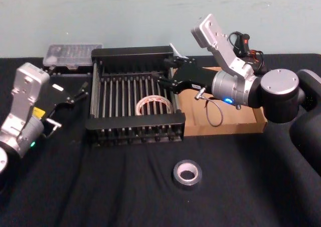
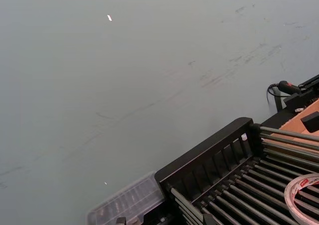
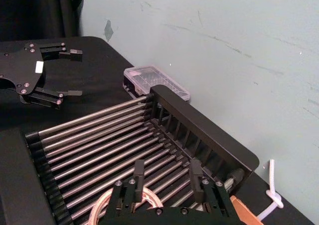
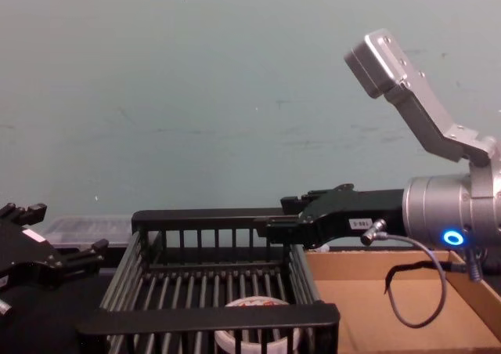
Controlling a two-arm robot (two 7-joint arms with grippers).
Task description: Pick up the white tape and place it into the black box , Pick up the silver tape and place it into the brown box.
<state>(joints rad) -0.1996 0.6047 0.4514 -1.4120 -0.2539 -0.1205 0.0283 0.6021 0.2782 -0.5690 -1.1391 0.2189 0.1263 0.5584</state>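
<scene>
The white tape (image 1: 154,99) lies flat on the slatted floor of the black box (image 1: 135,122), near its front right; it also shows as a ring (image 2: 294,190) in the left wrist view. My right gripper (image 1: 168,72) hangs open and empty over the box's right side, above and behind the roll (image 3: 102,205), its fingers (image 3: 138,172) apart. The silver tape (image 1: 187,164) rests on the black cloth in front of the box. The brown box (image 1: 235,121) stands right of the crate, under my right arm. My left gripper (image 1: 80,91) is open, left of the crate.
A clear plastic case (image 1: 70,55) sits behind the crate's left corner, against the pale wall. Black cloth covers the table, with open room around the silver roll. A dark cable (image 1: 214,111) loops from my right wrist over the cardboard tray.
</scene>
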